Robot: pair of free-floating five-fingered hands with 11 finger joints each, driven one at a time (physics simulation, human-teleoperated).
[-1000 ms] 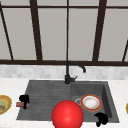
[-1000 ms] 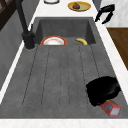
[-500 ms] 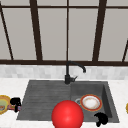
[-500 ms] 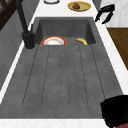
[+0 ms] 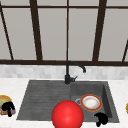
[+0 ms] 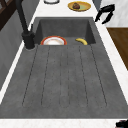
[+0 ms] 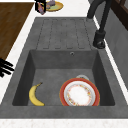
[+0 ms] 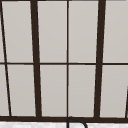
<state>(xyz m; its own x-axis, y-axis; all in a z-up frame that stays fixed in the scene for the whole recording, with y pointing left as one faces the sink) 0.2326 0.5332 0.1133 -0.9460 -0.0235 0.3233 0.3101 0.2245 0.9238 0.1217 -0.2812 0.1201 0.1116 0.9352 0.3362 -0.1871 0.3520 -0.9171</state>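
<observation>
Seen from the front, the left hand (image 5: pixel 8 108) hangs left of the sink (image 5: pixel 37 100), fingers curled around a small red box; whether it grips is unclear. Left of the sink in the right side view, the right hand (image 7: pixel 5 67) spreads straight fingers, near the banana (image 7: pixel 34 95) and the red-rimmed plate (image 7: pixel 79 94).

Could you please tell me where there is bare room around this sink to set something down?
The ribbed grey drainboard, between the black faucet and the front counter edge, lies bare. The basin is partly bare: a red-rimmed white plate and a yellow banana cover only part of its floor, with a narrow strip between them.
</observation>
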